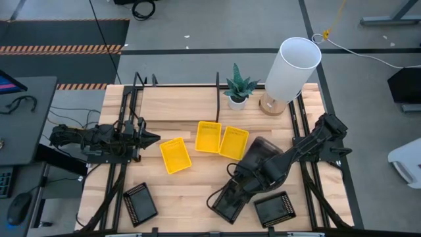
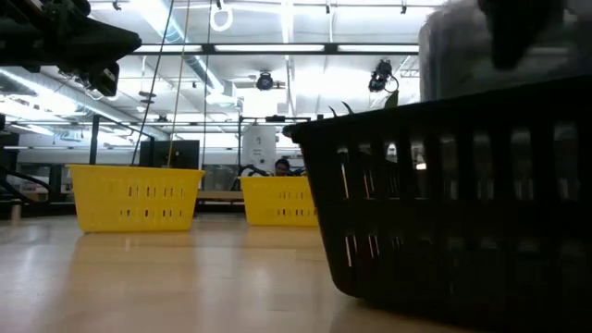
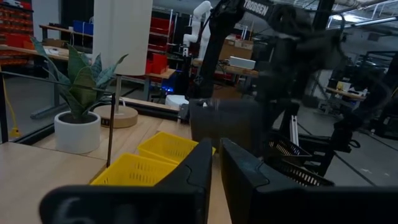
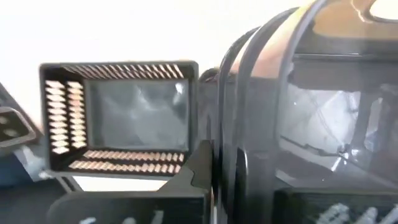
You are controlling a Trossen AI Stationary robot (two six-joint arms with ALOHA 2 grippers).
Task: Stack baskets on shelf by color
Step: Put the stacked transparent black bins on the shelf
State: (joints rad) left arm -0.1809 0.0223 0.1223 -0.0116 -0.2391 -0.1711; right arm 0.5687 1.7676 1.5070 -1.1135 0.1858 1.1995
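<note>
The wooden table (image 1: 197, 191) carries three yellow baskets (image 1: 209, 137) grouped at its middle, a black basket (image 1: 139, 203) near its front left corner, two more black baskets (image 1: 275, 209) near its front right, and a plant (image 1: 238, 86) and lamp (image 1: 289, 72) along its back edge.

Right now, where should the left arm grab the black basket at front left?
Pinch one long wall of the black basket from straight above, one finger inside: it lies flat, open side up, nothing touching it.
</note>
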